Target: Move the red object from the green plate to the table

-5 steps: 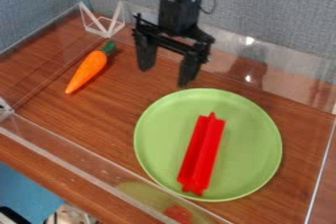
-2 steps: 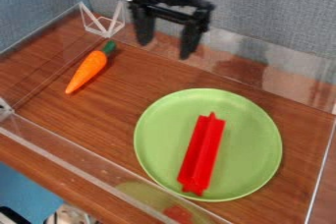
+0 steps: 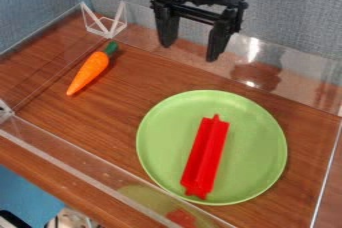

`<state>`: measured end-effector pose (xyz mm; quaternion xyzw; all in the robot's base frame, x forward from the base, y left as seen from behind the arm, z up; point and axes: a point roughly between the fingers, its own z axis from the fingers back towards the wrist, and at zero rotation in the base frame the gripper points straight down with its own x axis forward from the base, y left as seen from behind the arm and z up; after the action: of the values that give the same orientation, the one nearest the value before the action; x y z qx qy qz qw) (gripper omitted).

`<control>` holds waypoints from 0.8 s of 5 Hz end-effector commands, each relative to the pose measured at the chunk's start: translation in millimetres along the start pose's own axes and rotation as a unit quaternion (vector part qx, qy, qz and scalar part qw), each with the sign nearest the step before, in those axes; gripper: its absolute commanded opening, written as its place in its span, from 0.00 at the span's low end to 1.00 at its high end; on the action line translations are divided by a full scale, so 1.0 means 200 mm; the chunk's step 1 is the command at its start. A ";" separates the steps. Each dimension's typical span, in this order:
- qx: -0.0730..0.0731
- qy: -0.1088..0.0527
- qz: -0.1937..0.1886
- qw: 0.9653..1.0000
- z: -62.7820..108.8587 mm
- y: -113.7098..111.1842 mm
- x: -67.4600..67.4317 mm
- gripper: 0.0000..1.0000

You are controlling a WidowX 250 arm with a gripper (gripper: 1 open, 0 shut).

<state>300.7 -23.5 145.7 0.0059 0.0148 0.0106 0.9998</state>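
Observation:
The red object (image 3: 206, 153), a long grooved bar, lies lengthwise on the green plate (image 3: 167, 132) at the front right of the table (image 3: 80, 117). My gripper (image 3: 193, 40) hangs above the back of the table, well behind the plate and apart from the bar. Its two black fingers (image 3: 167, 30) point down and stand wide open with nothing between them.
An orange carrot (image 3: 90, 70) with a green top lies on the wood at the left. A small white wire stand (image 3: 102, 18) sits in the back left corner. Clear acrylic walls (image 3: 287, 64) ring the tabletop.
The gripper has risen and shifted to the right, staying open. The red bar, the plate and the carrot have not moved.

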 end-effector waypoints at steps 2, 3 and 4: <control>0.005 -0.027 0.032 0.999 0.04 0.11 -0.03 1.00; 0.006 -0.032 0.008 0.999 0.00 0.13 -0.04 1.00; 0.007 -0.039 0.002 0.999 0.02 0.13 -0.03 1.00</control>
<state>290.7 -0.7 128.2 0.0122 0.0150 0.0081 0.9998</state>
